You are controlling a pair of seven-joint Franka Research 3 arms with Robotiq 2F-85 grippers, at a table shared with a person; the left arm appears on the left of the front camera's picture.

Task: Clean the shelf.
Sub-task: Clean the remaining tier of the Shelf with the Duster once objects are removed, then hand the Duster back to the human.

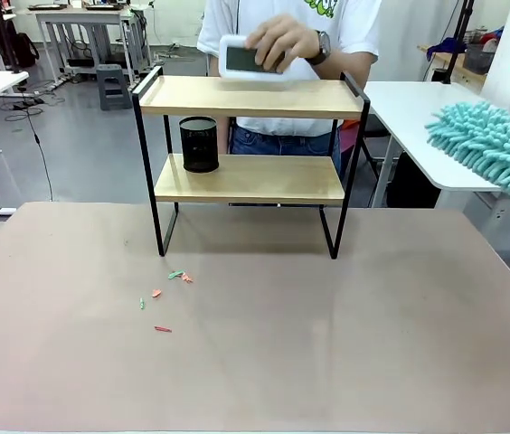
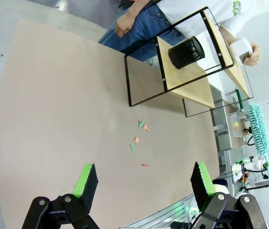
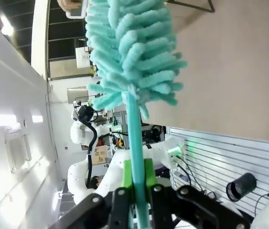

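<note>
Two-tier wooden, black-framed shelf (image 1: 250, 97) stands at the desk's (image 1: 327, 344) far edge; a person's hand (image 1: 282, 41) holds a white gadget (image 1: 237, 59) just above it, likely clearing room. Left wrist view: left claw (image 2: 144, 179) spread, empty. Right wrist view: right claw (image 3: 138, 174) pinches a fluffy teal duster (image 3: 129, 43), ready.

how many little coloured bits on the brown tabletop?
5, in front of the light wooden black-framed shelf, by its left legs: green bit beside orange bit, second orange bit, second green bit, red bit nearest the camera. None seem hidden.
</note>
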